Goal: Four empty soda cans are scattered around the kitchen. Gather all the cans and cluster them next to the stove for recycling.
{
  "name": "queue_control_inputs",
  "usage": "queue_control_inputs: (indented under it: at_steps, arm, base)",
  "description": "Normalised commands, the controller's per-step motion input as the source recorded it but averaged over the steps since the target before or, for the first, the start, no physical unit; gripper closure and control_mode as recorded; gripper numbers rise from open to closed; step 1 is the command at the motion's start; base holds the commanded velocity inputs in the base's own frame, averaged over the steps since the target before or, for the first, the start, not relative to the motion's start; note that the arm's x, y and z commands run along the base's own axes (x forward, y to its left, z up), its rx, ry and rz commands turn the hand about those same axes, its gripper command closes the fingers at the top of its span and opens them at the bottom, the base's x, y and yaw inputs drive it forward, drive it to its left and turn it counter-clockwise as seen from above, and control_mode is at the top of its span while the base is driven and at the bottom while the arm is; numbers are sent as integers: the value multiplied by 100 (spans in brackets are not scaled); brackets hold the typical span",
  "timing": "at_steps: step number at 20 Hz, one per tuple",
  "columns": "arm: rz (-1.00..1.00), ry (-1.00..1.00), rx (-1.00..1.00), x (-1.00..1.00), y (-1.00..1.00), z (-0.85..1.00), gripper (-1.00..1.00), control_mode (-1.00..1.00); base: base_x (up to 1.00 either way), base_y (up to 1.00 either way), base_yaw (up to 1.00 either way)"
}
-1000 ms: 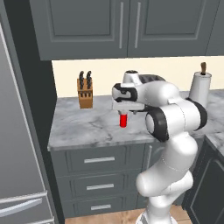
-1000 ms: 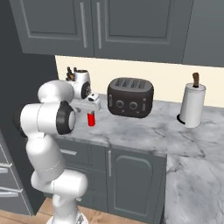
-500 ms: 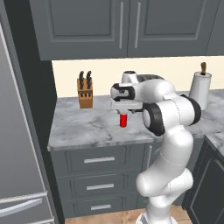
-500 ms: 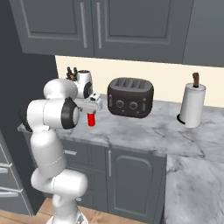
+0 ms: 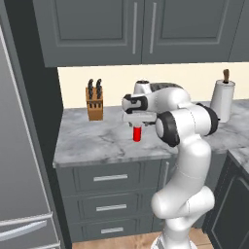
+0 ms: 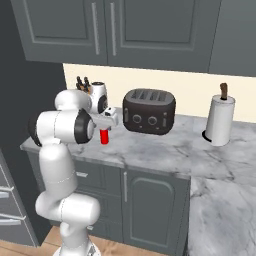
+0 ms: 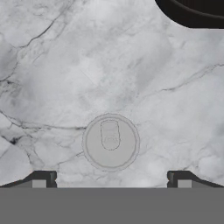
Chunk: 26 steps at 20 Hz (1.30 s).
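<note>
Jaws spread wide, I hang above the red can (image 7: 110, 141), low centre of frame, upright on the surface (image 7: 65, 65). If I came down off-centre, one fingertip (image 7: 43, 177) could tip it.

Grey-veined white marble countertop (image 5: 92, 141) over dark grey base cabinets.
On it stand 1 small red soda can (image 5: 137, 133), upright, near the front edge; a wooden knife block (image 5: 95, 104) at the back wall; a black toaster; and a white paper-towel roll (image 6: 218, 120) on its holder.
</note>
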Motion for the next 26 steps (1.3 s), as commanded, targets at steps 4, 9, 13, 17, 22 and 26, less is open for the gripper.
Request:
queue_control_inputs:
  at_steps: [4, 9, 13, 17, 22, 26]
  arm:
    - [0, -2, 0, 20, 0, -19, -100, -100]
    - [0, -2, 0, 17, 0, -14, -100, -100]
    - [0, 0, 0, 4, 0, -11, -100, -100]
    - [0, 0, 0, 5, 0, -10, -100, -100]
    - [0, 0, 0, 5, 0, -8, -100, -100]
    - [0, 0, 0, 0, 0, -7, -100, -100]
  base:
    - [0, 0, 0]
    - [0, 0, 0]
    - [0, 0, 0]
    - [0, 0, 0]
    - [0, 0, 0]
    - [0, 0, 0]
